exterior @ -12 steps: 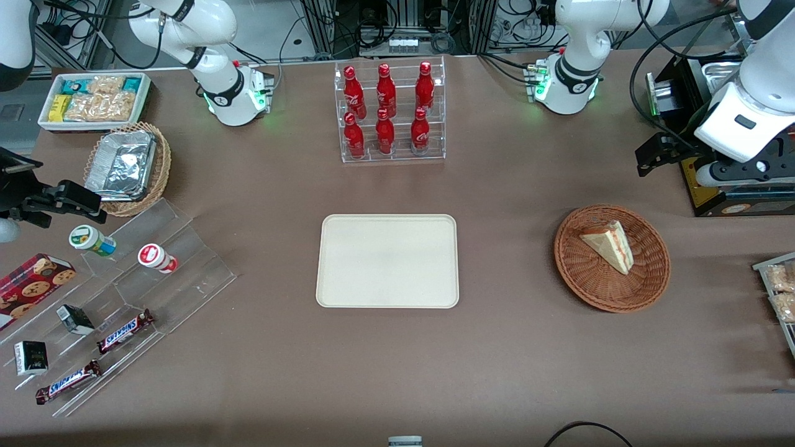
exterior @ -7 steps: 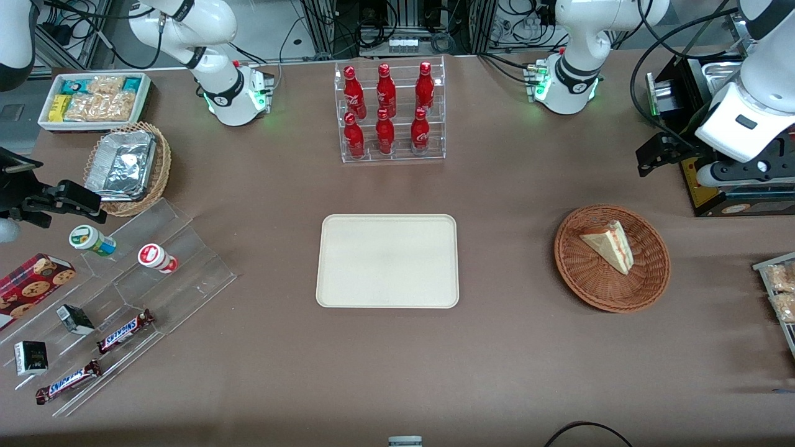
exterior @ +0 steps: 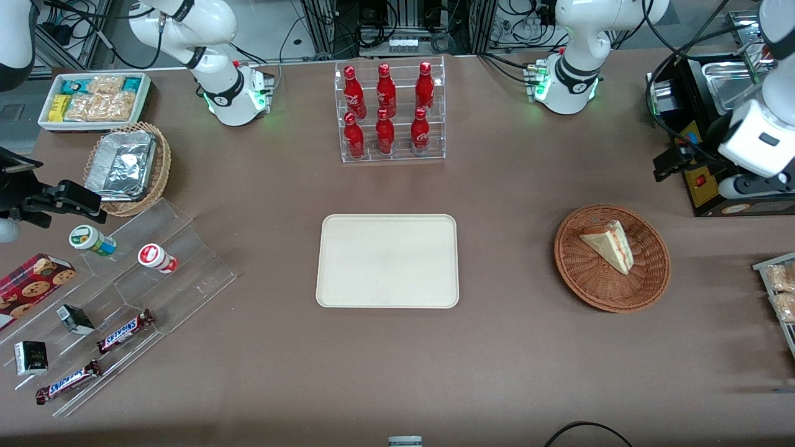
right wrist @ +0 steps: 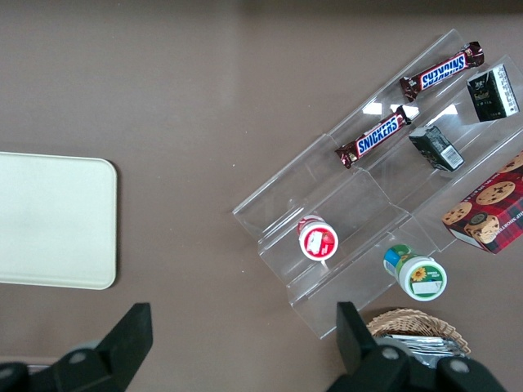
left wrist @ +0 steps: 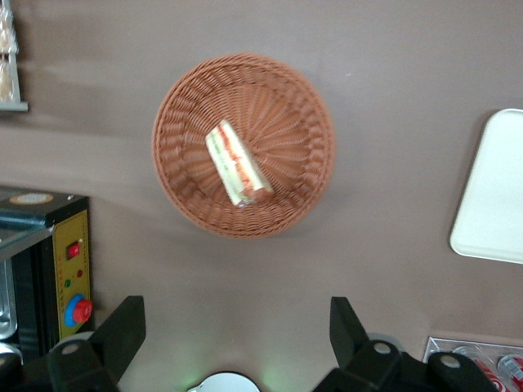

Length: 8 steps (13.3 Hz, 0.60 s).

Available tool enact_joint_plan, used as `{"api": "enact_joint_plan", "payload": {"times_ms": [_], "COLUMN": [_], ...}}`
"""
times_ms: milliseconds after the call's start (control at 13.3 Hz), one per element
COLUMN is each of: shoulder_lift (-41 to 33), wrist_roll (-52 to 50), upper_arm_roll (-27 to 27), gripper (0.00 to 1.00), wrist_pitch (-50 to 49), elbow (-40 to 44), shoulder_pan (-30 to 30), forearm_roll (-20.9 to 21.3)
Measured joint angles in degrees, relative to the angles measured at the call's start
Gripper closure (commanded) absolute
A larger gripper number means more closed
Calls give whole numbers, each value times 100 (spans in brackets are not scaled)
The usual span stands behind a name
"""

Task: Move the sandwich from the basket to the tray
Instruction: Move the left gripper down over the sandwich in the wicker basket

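Red-brown wicker makes up the round basket (exterior: pixel 612 257), and the sandwich (exterior: pixel 608 246) lies inside it, near the middle. It is a pale bread wedge with red, orange and green layers showing along its cut edge. The gripper (left wrist: pixel 237 331) hangs high above the table, near the black box (exterior: pixel 714 186) at the working arm's end, and its two fingers are spread wide with nothing between them. Seen from the wrist camera, the basket (left wrist: pixel 243 145) sits just ahead of the gripper, so the arm has to go forward and then down to reach the sandwich (left wrist: pixel 238 162). The sandwich's long side runs slantwise across the basket, not straight in line with the gap between the fingers, so I think the wrist may need to turn a bit so the fingers close across the thin side of the wedge. The cream tray (exterior: pixel 387 261) lies flat in the middle of the table, well apart from the basket, toward the parked arm. The sandwich is not picked up yet.
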Motion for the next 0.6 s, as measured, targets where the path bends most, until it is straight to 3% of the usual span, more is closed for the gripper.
{"api": "enact_joint_plan", "payload": {"times_ms": [375,600], "shoulder_lift": [243,283], "wrist_roll": [-67,-200], "upper_arm_roll": [66,67], "gripper": [0,0], "wrist_pitch": [299,943], "elbow": [-334,-956], "shoulder_pan": [722,808], "forearm_roll": [23,23]}}
